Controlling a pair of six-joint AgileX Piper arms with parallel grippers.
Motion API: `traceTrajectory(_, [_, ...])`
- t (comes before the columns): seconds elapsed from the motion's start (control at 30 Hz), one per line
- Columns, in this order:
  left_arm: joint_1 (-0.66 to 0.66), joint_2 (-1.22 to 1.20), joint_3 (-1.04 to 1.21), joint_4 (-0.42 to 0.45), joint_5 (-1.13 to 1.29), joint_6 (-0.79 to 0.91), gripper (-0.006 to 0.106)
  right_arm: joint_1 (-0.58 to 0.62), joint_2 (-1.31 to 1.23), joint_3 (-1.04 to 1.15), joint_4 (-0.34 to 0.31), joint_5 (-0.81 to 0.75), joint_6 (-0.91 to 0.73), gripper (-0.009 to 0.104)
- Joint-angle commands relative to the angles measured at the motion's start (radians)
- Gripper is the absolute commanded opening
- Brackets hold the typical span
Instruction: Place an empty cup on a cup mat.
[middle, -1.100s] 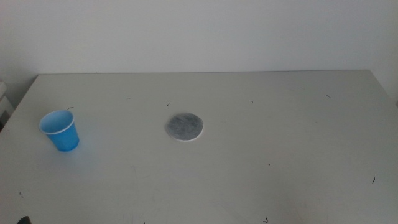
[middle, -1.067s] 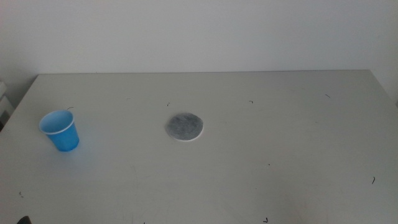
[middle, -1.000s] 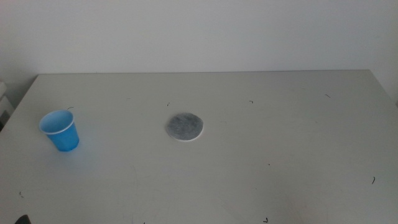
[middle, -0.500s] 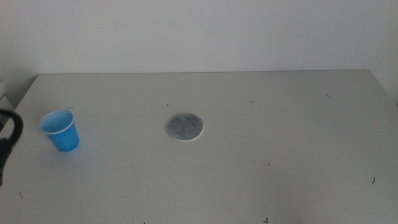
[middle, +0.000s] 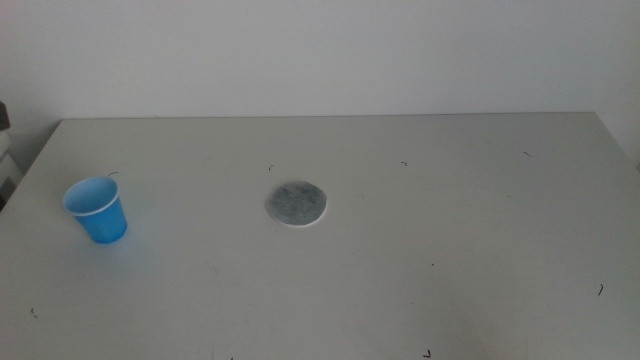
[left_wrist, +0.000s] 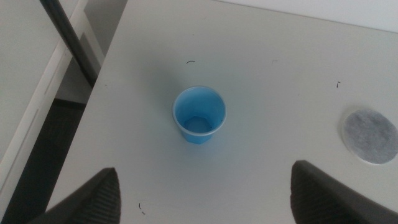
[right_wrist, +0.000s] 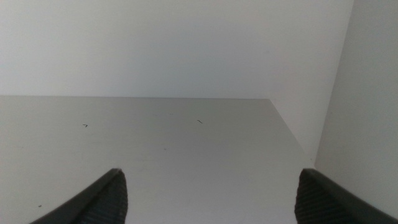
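Observation:
The blue cup (middle: 97, 210) stands upright and empty at the table's left side. The round grey cup mat (middle: 297, 203) lies flat near the middle, well apart from the cup. In the left wrist view the cup (left_wrist: 199, 115) is seen from above, its blue inside bare, with the mat (left_wrist: 370, 135) off to one side. My left gripper (left_wrist: 204, 183) hangs above the cup, jaws wide open and empty. My right gripper (right_wrist: 211, 183) is open and empty over bare table, out of the middle view.
The table's left edge (left_wrist: 93, 106) runs close to the cup, with dark floor and a white frame (left_wrist: 43, 81) beyond it. A white wall (right_wrist: 174, 43) stands behind the table. A dark bit of the left arm (middle: 3, 115) shows at the picture's left edge.
The left gripper rose from the bottom left corner up the middle view's left edge and has left it. Cup and mat have not moved.

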Motion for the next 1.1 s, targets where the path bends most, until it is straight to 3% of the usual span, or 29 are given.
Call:
traceTrajectory(0.0, [-0.001,0.05,-0.124,-0.002,0.043,-0.009,0.105,0.002,-0.019,-0.012,-0.009,-0.078,-0.008,0.094])
traceTrajectory(0.17, [-0.001,0.137,-0.25,-0.009,0.087,0.001,0.105,0.002,-0.019,-0.012,-0.009,-0.078,-0.008,0.094])
traceTrajectory(0.6, [-0.001,0.2,-0.251,0.09,0.072,-0.003,0.105,0.002,-0.019,-0.012,-0.009,-0.078,-0.008,0.094])
traceTrajectory(0.77, [0.01,0.236,-0.269,0.089,0.103,0.016,0.105,0.002,-0.019,-0.012,-0.009,-0.078,-0.008,0.094])
traceTrajectory(1.07, [0.157,0.419,-0.389,-0.095,0.151,0.205,0.105,0.002,-0.019,-0.012,-0.009,-0.078,-0.008,0.094])
